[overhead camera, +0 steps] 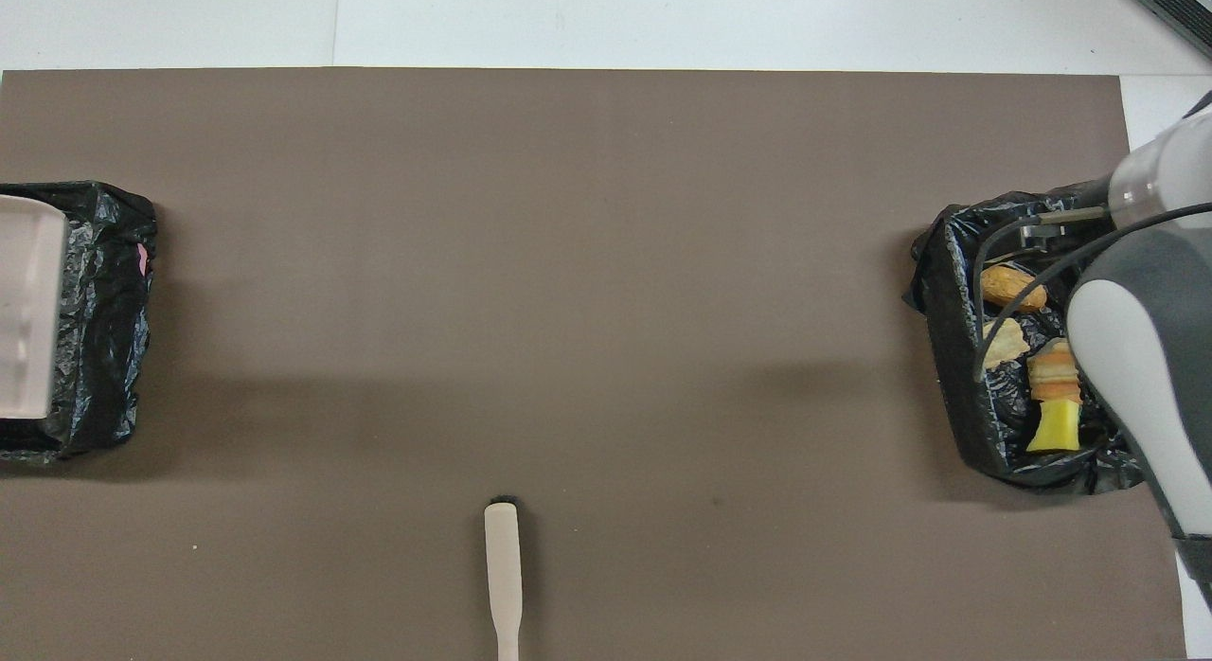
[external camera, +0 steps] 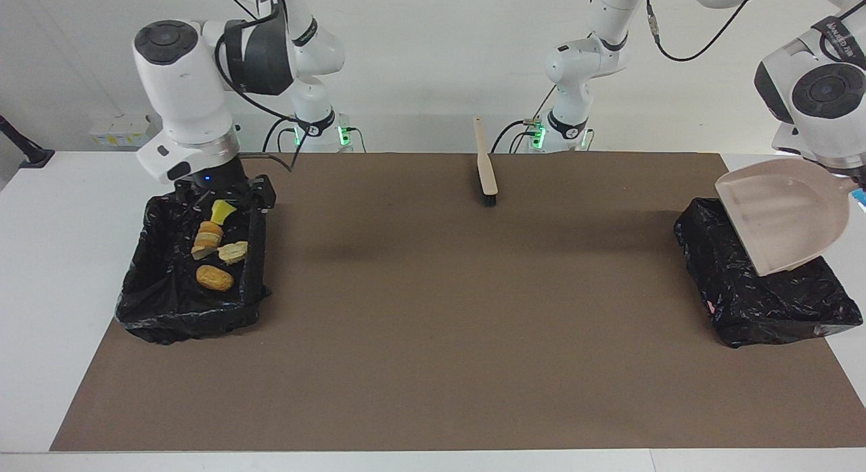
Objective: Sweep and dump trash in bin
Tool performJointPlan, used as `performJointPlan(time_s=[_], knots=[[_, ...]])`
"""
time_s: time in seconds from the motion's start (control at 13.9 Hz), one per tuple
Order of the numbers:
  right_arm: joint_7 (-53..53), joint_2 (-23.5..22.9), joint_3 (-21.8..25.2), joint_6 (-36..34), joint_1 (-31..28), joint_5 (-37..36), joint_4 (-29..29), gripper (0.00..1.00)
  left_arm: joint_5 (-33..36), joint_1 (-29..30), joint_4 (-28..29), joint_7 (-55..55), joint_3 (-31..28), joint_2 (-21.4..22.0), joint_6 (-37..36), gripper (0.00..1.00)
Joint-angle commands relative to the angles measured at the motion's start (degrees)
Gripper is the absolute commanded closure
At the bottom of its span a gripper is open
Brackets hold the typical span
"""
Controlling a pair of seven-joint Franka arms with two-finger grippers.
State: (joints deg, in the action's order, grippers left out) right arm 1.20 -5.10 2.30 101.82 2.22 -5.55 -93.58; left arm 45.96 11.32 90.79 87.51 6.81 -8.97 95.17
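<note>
Our right gripper (external camera: 223,193) sits at the upper left of the facing view, high over the black-lined bin (external camera: 139,303). Its jaws are spread wide and we see nothing between them. Our left gripper (external camera: 847,173) is at the right edge of that view, mostly hidden by the beige dustpan (external camera: 785,211), on which it is clamped. The pan hangs tilted, its lower edge over the second bin (external camera: 764,316).

Nearest the facing camera, the brown mat (external camera: 433,364) lies bare across the lower half of the frame. Mid-frame at the left, four pieces of the trash (external camera: 215,278) lie in the first bin: a golden-brown roll, then a pale bread piece (external camera: 233,252) beside a layered one (external camera: 208,239). The yellow sponge chunk (external camera: 220,211) shows in the frame just below the right gripper. At mid-right, the pan covers whatever lies in the second bin, so we cannot tell its contents.

Higher in the frame, near top centre, the brush (external camera: 486,168) lies on the mat. Its black bristles point toward the camera, well apart from both bins.
</note>
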Motion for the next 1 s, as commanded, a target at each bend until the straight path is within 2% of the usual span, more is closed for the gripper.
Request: performJointPlan(time_s=[0.0,0.22,0.43,0.65,0.79,0.93], knots=[[-0.4,3.7,0.7,-0.9,-1.6,4.0,-0.3,0.0,-7.3,-4.7,2.6,-7.8,-0.7,1.8,-2.2,1.0],[-0.8,7.3,1.7,-5.9,-1.7,3.9,-1.3,0.0,-14.4,-10.3,4.9,-22.3,-0.6,1.5,-1.7,1.0],[0.0,9.1,2.1,-6.6,-1.7,4.1,-2.5,0.0,-20.2,-17.3,5.1,-38.7,-0.7,-0.8,-1.8,1.0],[0.1,11.4,2.1,-10.0,-1.8,4.1,-2.5,0.0,-30.1,-23.2,4.3,-62.3,-0.7,-3.9,-0.4,1.0],[0.1,11.1,1.9,-9.2,-1.5,3.7,-2.2,0.0,-33.1,-26.3,4.3,-71.8,-0.7,-5.3,2.5,1.0],[0.3,11.1,1.4,-9.2,-0.8,3.8,-2.2,0.0,-38.7,-29.9,2.8,-85.8,-0.7,-7.9,2.7,1.0]])
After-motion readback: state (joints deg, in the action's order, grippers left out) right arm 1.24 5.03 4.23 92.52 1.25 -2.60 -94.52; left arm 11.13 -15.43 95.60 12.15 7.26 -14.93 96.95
